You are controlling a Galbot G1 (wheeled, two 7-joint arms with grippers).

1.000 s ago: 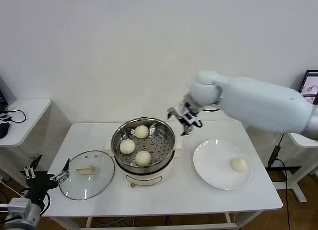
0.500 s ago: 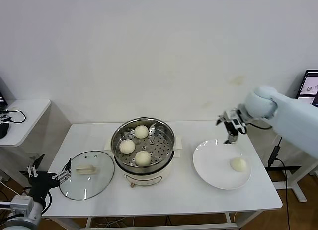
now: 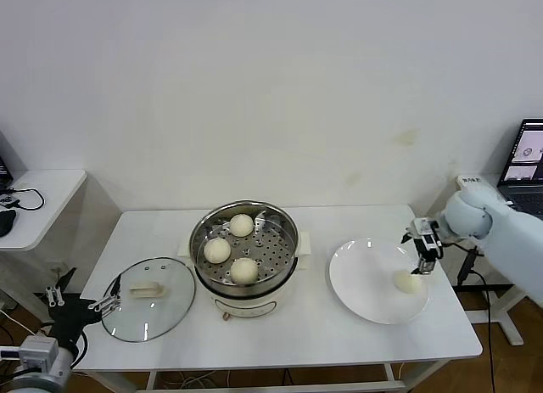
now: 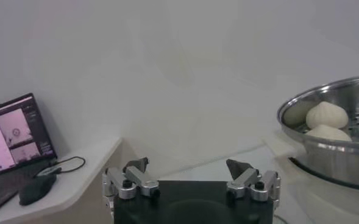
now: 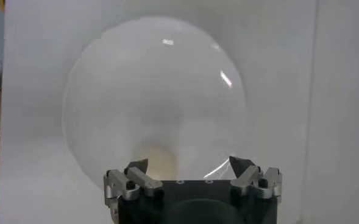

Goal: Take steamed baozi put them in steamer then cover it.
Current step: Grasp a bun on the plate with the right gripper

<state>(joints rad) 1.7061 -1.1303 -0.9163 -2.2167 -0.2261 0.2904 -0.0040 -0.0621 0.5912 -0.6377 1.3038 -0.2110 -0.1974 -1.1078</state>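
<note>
The steamer (image 3: 193, 240) stands mid-table with three steamed baozi (image 3: 217, 249) on its perforated tray. A fourth baozi (image 3: 408, 281) lies on the white plate (image 3: 365, 278) at the right. My right gripper (image 3: 424, 259) hangs open just above and behind that baozi, not touching it; in the right wrist view the gripper (image 5: 189, 164) looks down on the plate (image 5: 155, 85), the baozi (image 5: 158, 159) a pale blur near one finger. The cover (image 3: 148, 297) lies flat left of the steamer. My left gripper (image 3: 85, 301) waits open off the table's left edge; its wrist view shows its gripper (image 4: 189, 165), the steamer (image 4: 350, 152) and baozi (image 4: 327, 114).
A low side table (image 3: 38, 202) with cables stands at the far left, and a laptop (image 3: 524, 155) at the far right. A laptop (image 4: 11, 137) and mouse also show in the left wrist view. The white wall runs close behind the table.
My right arm swung from beside the steamer rightward and down to the plate, ending just over the lone baozi. The left arm barely shifted.
</note>
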